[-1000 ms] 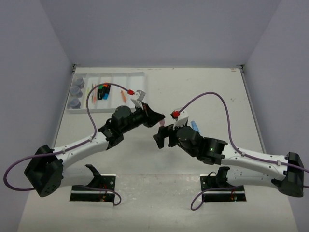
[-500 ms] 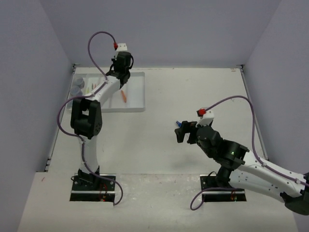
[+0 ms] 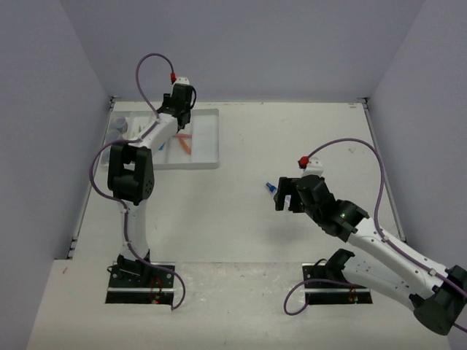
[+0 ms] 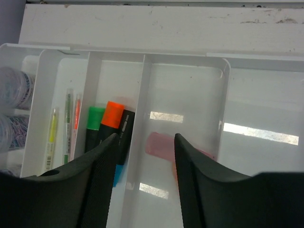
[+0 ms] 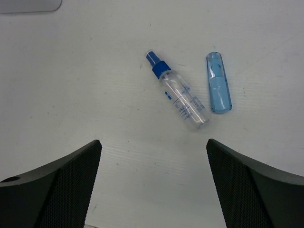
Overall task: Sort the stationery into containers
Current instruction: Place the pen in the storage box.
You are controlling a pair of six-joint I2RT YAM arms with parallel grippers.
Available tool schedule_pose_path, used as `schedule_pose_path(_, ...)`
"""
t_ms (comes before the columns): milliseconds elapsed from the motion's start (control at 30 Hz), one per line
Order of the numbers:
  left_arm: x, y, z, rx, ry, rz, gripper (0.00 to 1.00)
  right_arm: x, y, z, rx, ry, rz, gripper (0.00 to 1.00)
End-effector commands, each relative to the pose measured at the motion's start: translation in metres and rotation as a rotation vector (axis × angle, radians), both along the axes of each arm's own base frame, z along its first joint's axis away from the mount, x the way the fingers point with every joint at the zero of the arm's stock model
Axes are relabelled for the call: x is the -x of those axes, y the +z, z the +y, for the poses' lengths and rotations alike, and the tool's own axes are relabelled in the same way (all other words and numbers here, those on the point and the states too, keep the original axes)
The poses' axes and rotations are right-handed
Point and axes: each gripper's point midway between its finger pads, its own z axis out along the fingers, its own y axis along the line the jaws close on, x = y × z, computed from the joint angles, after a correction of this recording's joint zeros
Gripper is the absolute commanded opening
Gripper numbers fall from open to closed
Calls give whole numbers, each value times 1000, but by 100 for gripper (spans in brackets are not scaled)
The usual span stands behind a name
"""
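The white divided tray lies at the far left. My left gripper hangs over it, open and empty. In the left wrist view the tray holds round pots, thin pens, green-capped and orange-capped highlighters, and a pink eraser just under the jaws. My right gripper is wide open and empty above the table. Beyond it lie a clear spray bottle with a blue cap and a light blue oblong eraser.
An orange item lies in the tray, just right of my left arm. A corner of the tray shows at the top left of the right wrist view. Grey walls close the table at the back and both sides.
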Motion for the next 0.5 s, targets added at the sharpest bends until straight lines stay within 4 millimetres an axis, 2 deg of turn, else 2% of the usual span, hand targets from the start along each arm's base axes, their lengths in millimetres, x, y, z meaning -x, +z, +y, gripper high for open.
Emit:
schedule_pose_path(0,3,16,-7,51,-9,-10,60,-9,18,7,-29,36,6,92)
schedule_pose_path(100,10,30,-7,78,1,-16,73,-20,16,-2,-16,-10,22,91)
schedule_pose_path(200,25,67,-14,155,-12,-67,79,-40,12,-22,0,-89,52,81)
schedule_pose_path(233,33,68,-16,175,-17,-62,81,-45,10,-26,16,-107,60,76)
schedule_pose_path(267,46,92,-25,233,-44,-99,84,-55,6,-34,48,-135,75,70)
schedule_pose_path(333,74,117,-43,321,-101,-133,96,-68,0,-46,98,-169,93,57)
schedule_pose_path(367,97,130,-51,367,-143,-154,98,-72,-3,-50,123,-174,104,56)
schedule_pose_path(433,128,146,-82,442,-266,-190,100,-81,-12,-60,180,-179,130,50)
schedule_pose_path(467,149,147,-88,455,-300,-197,100,-83,-15,-62,196,-169,142,48)
